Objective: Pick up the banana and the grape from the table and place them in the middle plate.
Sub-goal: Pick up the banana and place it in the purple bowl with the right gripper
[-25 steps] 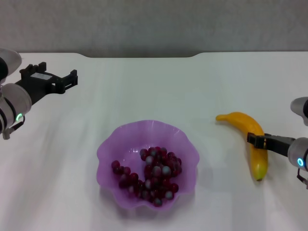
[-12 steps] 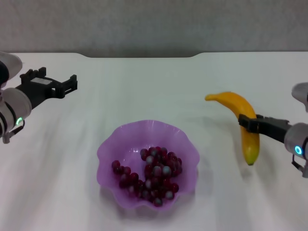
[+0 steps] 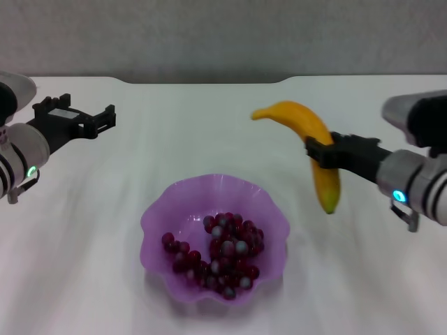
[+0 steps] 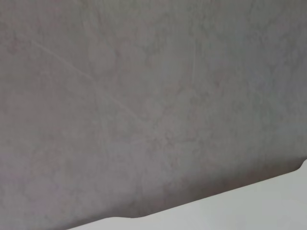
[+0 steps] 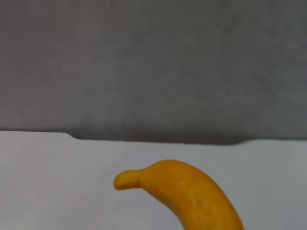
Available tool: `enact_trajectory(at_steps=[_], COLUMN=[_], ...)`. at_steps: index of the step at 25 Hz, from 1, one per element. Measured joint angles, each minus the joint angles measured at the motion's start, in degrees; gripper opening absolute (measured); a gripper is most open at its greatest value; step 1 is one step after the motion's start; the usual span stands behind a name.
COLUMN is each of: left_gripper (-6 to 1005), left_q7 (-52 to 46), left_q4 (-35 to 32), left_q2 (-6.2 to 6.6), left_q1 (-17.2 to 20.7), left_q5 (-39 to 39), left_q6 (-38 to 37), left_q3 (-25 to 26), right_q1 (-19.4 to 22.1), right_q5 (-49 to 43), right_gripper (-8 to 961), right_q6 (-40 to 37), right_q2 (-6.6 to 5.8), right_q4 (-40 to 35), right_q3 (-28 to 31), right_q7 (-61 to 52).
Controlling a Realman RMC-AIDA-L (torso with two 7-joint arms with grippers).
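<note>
A curved yellow-orange banana [image 3: 312, 146], greenish at its lower tip, hung in the air to the right of the middle plate [image 3: 157, 214], clamped in the right gripper [image 3: 323, 153]. The grape [image 3: 218, 253] lay inside that scalloped purple dish on the white table [image 3: 209, 125]. The left gripper [image 3: 105, 117] hovered at far left with fingers apart. The right wrist view cut off the banana's lower half.

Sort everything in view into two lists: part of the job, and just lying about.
Part of the job: banana held by the right gripper; grape lying in the middle plate; table.
Lying about: nothing. The left gripper hangs idle at the table's left.
</note>
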State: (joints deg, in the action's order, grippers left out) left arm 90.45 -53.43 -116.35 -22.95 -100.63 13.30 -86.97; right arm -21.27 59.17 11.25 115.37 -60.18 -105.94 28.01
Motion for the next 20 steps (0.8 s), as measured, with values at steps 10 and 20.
enact_trajectory(at_steps=[10,20], left_gripper=[892,892], left_q7=[0.0,0.1], left_q4=[0.1,1.3], left_q2=[-0.02,0.06], left_q1=[-0.2,-0.6], left_q5=[0.0,0.0], left_q6=[0.1,0.0], left_q3=[0.1,0.4], right_q1=[-3.8,-3.8], right_q5=[3.1,4.4], right_gripper=[521,528], right_q6=[-5.1,-4.0], right_q2=[0.05,-0.1], right_q4=[-1.8,-5.9], right_q3=[-11.0,-21.4], right_q7=[-0.1,0.2])
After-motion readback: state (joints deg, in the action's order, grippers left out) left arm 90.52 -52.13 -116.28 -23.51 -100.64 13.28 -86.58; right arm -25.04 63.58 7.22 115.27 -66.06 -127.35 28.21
